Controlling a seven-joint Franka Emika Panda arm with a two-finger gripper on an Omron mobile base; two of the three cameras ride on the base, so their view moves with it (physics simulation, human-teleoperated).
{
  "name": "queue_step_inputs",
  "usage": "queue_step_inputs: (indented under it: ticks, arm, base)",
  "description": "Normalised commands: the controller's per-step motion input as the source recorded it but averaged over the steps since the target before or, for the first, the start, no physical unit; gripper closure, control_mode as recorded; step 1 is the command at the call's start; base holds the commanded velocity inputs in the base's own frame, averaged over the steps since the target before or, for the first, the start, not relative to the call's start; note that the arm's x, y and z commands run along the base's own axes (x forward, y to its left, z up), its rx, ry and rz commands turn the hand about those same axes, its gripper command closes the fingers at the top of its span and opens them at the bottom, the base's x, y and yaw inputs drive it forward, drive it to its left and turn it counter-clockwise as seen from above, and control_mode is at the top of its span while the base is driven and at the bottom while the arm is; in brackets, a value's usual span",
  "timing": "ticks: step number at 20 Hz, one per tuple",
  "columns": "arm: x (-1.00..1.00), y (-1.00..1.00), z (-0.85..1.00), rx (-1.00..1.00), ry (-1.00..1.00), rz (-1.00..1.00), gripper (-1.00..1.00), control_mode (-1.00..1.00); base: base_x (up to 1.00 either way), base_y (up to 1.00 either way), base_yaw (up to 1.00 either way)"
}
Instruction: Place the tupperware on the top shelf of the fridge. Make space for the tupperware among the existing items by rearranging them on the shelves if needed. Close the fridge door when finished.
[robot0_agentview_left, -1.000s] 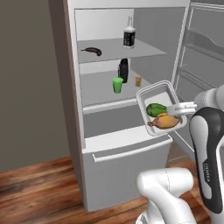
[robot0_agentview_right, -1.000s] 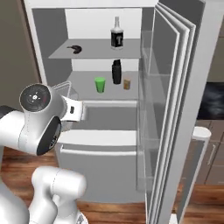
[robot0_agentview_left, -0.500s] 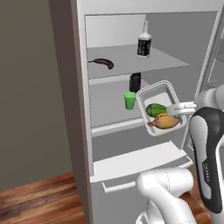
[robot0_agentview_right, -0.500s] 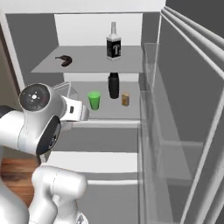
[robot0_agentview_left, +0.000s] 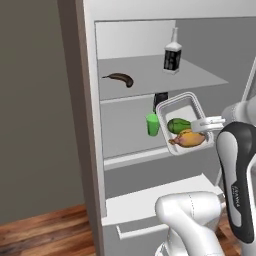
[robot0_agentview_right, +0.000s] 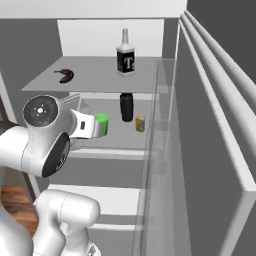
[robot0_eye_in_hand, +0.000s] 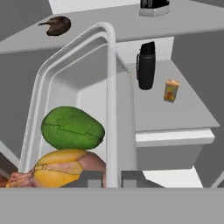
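Note:
The tupperware (robot0_agentview_left: 182, 127), a white tray tilted on edge with green and orange food, hangs in front of the fridge's lower shelf (robot0_eye_in_hand: 175, 109). My gripper (robot0_eye_in_hand: 111, 179) is shut on its right rim (robot0_eye_in_hand: 109, 87), one dark finger (robot0_eye_in_hand: 89, 179) on either side of the wall. The top shelf (robot0_agentview_left: 150, 75) is above the tray. It carries a dark banana (robot0_agentview_left: 120, 78) at the left and a dark bottle with a clear neck (robot0_agentview_left: 172, 52) at the right. On the lower shelf stand a green cup (robot0_agentview_left: 152, 125), a black bottle (robot0_agentview_right: 127, 106) and a small orange carton (robot0_agentview_right: 140, 124).
The fridge door (robot0_agentview_right: 215, 150) stands open at the right, its rack ledges close beside the arm. The fridge's left wall (robot0_agentview_left: 82, 125) borders the shelves. Between banana and bottle the top shelf (robot0_agentview_right: 95, 80) shows bare surface. The drawer front (robot0_agentview_left: 150, 225) sits below.
The whole picture has grown and shifted: the base has driven closer to the fridge. The tupperware stays in my shut gripper, in the same place relative to the arm.

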Motion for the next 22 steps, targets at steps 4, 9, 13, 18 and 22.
queue_step_inputs:
  ticks: [4,9,13,18,22]
  arm:
    - [0.00,0.00,0.00,0.00,0.00,0.00,1.00,1.00]
    - [0.00,0.00,0.00,0.00,0.00,0.00,1.00,1.00]
    - [0.24,0.12,-0.03,-0.02,0.01,0.00,1.00,-1.00]
    - [0.00,0.02,0.19,0.00,-0.02,0.00,1.00,-1.00]
    - [0.00,0.00,0.42,0.00,-0.05,0.00,1.00,-1.00]
  base:
    - [0.69,-0.07,0.19]
    - [0.56,0.01,0.11]
    - [0.00,0.00,0.00]
    - [0.00,0.00,0.00]
    - [0.00,0.00,0.00]
